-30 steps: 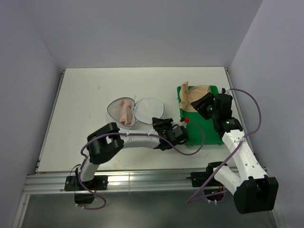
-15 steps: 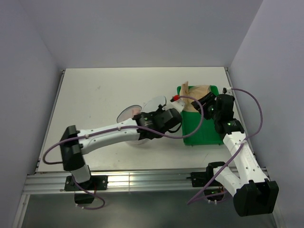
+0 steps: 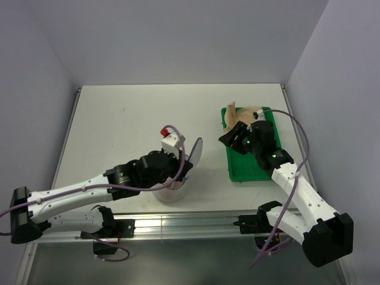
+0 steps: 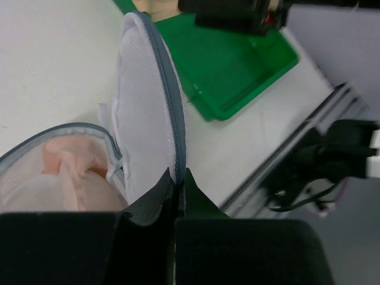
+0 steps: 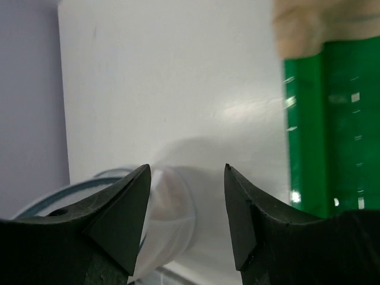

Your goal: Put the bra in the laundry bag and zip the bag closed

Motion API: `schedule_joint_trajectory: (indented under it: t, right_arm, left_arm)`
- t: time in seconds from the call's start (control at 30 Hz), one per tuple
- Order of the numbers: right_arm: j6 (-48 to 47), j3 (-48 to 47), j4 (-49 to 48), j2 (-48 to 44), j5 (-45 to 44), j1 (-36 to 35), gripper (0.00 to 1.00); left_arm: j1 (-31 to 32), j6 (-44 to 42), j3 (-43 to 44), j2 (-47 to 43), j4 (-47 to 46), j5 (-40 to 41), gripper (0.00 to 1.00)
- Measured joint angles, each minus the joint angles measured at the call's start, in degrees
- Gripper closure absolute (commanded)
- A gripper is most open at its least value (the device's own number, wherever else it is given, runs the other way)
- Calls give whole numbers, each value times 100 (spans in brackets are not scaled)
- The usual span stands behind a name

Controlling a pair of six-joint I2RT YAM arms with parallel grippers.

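The crumpled pale pink fabric bra [image 4: 65, 172] sits in the lower dome of the round white mesh laundry bag [image 4: 148, 113] and is seen clearly only from the left wrist. The left gripper [image 4: 177, 178] pinches the upright half's rim; the right gripper [image 5: 187, 178] is spread.

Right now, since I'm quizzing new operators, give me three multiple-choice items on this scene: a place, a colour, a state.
1. Where is the soft pale pink fabric bra?
A) in the green rectangular plastic tray
B) in the flat-lying half of the round white mesh laundry bag
C) on bare table
2. What colour is the bag's zip rim?
A) grey
B) red
C) yellow
3. The left end effector is:
A) open
B) shut on the bag's raised half
C) out of view
Answers: 1 B, pink fabric sits inside the lower dome; 2 A, a grey band edges both halves; 3 B, it pinches the upright half's rim.
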State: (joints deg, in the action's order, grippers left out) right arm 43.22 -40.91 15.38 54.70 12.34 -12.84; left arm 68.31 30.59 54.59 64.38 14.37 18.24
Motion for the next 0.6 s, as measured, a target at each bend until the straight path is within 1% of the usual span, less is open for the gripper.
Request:
schedule_joint_trajectory:
  t: [0.1, 0.17, 0.3, 0.43, 0.6]
  right_arm:
    - [28, 2, -48, 109, -61, -761, 40]
    - [85, 31, -149, 164, -76, -1069, 40]
    - [254, 232, -293, 177, -85, -1298, 40]
    - [474, 529, -356, 68, -66, -1467, 38]
    - [841, 800, -549, -170, 70, -1858, 35]
  left_arm:
    - [-13, 529, -811, -763, -658, -111, 100]
    - [-44, 922, -1287, -1235, -1025, -136, 100]
    - [-103, 1657, -2072, -1993, -1488, -68, 100]
    - [-118, 2428, -2680, -2618, -1602, 111, 100]
    - [-136, 3397, -3324, -3257, -1711, 426, 100]
